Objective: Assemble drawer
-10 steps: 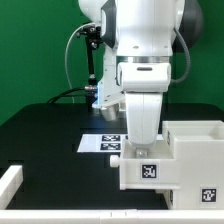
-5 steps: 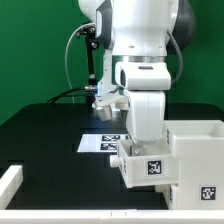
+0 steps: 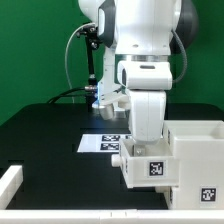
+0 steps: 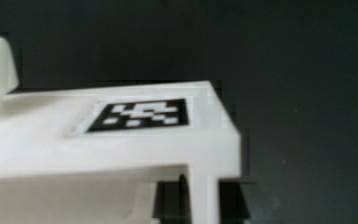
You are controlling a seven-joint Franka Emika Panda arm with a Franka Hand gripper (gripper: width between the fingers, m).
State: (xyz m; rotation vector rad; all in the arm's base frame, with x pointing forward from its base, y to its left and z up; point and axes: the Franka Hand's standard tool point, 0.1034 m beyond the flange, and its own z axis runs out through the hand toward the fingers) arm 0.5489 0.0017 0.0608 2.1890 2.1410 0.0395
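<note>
I am watching the arm (image 3: 140,60) standing over the drawer parts at lower right of the exterior view, its white wrist reaching down behind a small tray box (image 3: 148,165). The box is sitting against the left face of the big casing (image 3: 195,155), which is filling the lower right corner with its open top facing up; I cannot see anything inside it. Both parts are showing square black-and-white tags, one on the box front (image 3: 154,168) and one low on the casing (image 3: 209,193); the patterns are coded squares, no readable writing.

The gripper (image 4: 197,195) is only partly showing, as dark fingers at the bottom edge of the wrist view, with a white wall between them; I cannot tell whether they are clamping it or merely straddling it. In that view the box's knobbed side is carrying another tag (image 4: 144,114), blurred.

The marker board (image 3: 100,142) is lying on the black table (image 3: 45,130) just left of the box, partly hidden by the arm. A white bar (image 3: 8,184) is lying at lower left, well apart, leaving bare tabletop between.
</note>
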